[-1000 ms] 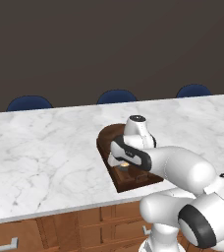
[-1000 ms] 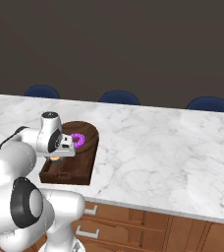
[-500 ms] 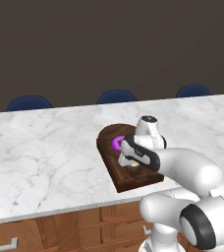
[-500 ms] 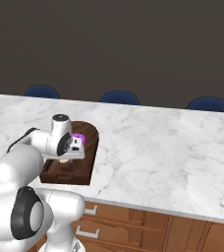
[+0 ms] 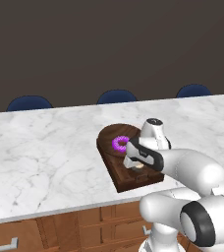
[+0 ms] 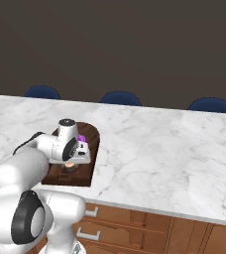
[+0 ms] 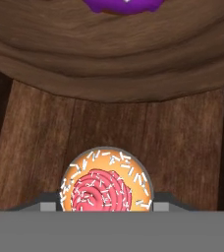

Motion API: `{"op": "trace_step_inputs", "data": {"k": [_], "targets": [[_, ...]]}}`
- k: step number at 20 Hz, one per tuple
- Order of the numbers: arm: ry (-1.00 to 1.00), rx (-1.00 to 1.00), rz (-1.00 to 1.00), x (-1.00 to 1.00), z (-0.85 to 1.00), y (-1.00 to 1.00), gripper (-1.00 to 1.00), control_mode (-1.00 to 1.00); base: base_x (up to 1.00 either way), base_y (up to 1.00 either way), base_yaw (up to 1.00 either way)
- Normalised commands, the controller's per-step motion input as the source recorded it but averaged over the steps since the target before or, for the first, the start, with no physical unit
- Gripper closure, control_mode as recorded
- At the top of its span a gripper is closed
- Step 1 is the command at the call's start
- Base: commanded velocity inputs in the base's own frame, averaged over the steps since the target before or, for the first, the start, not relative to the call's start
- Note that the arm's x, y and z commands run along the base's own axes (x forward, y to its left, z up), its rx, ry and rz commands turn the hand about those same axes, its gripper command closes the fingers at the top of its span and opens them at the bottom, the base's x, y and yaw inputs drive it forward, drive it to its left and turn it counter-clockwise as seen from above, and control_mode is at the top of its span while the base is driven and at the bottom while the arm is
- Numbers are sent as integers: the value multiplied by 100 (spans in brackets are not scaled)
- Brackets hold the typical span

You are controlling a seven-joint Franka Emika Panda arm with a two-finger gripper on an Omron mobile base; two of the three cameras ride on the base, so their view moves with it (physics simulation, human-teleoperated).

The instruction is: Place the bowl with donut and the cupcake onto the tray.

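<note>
The dark wooden tray (image 5: 120,180) lies on the marble counter. The round brown bowl (image 5: 107,140) rests on its far end with the purple donut (image 5: 120,143) inside. My gripper (image 5: 139,167) is low over the tray's near half, shut on the cupcake (image 5: 140,166). In the hand view the pink-and-yellow cupcake (image 7: 105,188) sits between my fingertips (image 7: 47,201), over the tray boards (image 7: 114,128), with the bowl rim (image 7: 109,59) and donut (image 7: 124,5) beyond. From the right, the cupcake (image 6: 69,164) hangs under the hand, just above the tray (image 6: 81,176). Whether it touches the tray I cannot tell.
The white marble counter (image 5: 40,157) stretches wide to the left and right of the tray. Three blue chair backs (image 5: 116,96) stand behind its far edge. Wooden drawers (image 6: 135,225) run under the near edge.
My hand has carried the cupcake slightly sideways over the tray's near half, uncovering the donut. Bowl and tray have not moved.
</note>
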Motion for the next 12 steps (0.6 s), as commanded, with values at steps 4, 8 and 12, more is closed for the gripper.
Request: {"op": "trace_step_inputs", "data": {"k": [4,8,12], "targets": [[0,0,0,0,-9,-8,100,-100,0,0,0],[0,0,0,0,-13,-1,100,-100,0,0,0],[0,0,0,0,-9,0,100,-100,0,0,0]]}}
